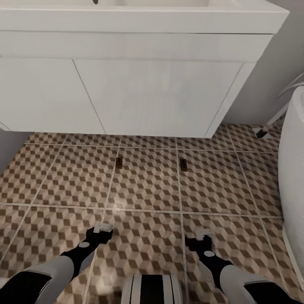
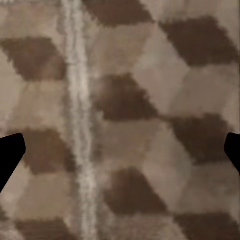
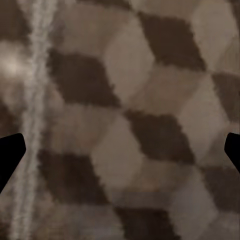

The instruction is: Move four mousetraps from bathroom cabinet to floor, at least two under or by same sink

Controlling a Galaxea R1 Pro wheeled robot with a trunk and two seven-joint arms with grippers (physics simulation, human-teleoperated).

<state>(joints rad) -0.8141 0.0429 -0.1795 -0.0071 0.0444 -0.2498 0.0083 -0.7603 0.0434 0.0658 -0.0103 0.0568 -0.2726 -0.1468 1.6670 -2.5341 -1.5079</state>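
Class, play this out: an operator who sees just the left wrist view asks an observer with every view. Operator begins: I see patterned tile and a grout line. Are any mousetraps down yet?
Observer: Yes, the head view shows two mousetraps, one and another, lying on the bathroom floor.
Operator: Near the sink?
Observer: Just in front of the white vanity.
Operator: And the right claw?
Observer: The right claw is open above bare tile, holding nothing.
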